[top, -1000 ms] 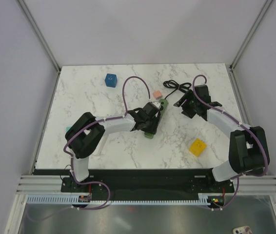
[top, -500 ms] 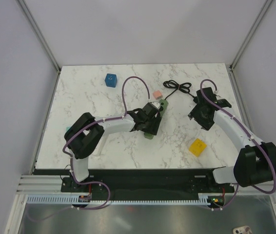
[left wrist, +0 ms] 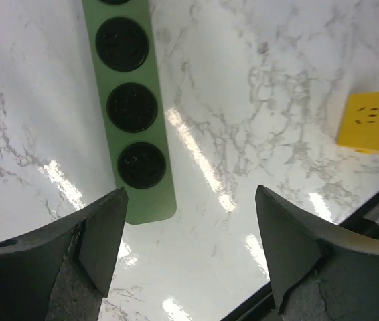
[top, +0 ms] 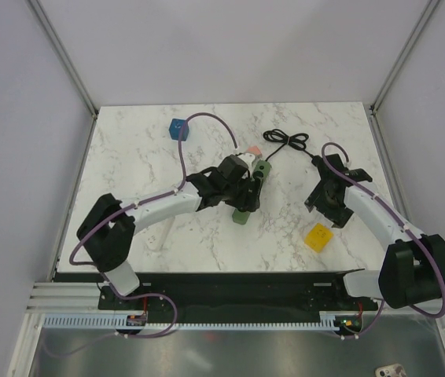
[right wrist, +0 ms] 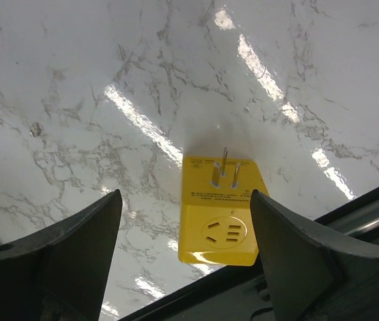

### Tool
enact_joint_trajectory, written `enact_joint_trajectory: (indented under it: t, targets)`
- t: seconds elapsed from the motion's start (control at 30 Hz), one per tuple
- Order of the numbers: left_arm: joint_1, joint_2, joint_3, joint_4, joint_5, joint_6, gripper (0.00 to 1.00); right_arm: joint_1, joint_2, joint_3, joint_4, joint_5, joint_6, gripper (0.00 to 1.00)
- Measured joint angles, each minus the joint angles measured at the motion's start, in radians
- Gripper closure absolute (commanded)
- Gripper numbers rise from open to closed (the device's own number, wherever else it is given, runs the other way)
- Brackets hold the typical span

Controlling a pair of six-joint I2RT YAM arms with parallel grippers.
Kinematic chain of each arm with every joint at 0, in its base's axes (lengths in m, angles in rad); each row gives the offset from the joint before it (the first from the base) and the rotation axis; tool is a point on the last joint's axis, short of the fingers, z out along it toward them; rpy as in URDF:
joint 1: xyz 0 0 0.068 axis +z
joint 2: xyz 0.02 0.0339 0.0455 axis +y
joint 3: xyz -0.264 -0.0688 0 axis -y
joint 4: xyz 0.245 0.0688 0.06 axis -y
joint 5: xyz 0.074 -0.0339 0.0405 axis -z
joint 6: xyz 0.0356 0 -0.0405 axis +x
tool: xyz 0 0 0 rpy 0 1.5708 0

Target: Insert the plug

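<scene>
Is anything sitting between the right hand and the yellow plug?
Nothing visible. The right hand hangs open above the yellow plug, which lies alone on the bare marble table, framed between the fingers.

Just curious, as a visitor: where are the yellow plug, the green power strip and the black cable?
yellow plug [right wrist: 199, 184], right wrist view, top face.
green power strip [left wrist: 131, 107], left wrist view, middle socket.
black cable [top: 284, 142], top external view, coiled part.

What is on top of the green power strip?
The power strip shows three round black sockets in the left wrist view, all empty. Its far end runs out of frame, and from above the left jaws cover its middle, so that part is unseen.
</scene>
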Motion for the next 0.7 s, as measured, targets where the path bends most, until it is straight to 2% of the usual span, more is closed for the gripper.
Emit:
enact_joint_trajectory:
  t: [0.33, 0.53, 0.7]
  targets:
    - [0.012, -0.13, 0.147, -0.106, 0.102, 0.0, 0.14, 0.0, -0.056, -0.116, -0.002, 0.0, -0.01, 0.14]
    - [0.023, -0.2, 0.172, -0.149, 0.125, 0.004, 0.14, 0.0, -0.081, -0.172, 0.003, -0.002, 0.0, 0.16]
    - [0.041, -0.203, 0.185, -0.191, 0.127, 0.021, 0.14, 0.0, -0.095, -0.214, 0.069, -0.054, -0.009, 0.29]
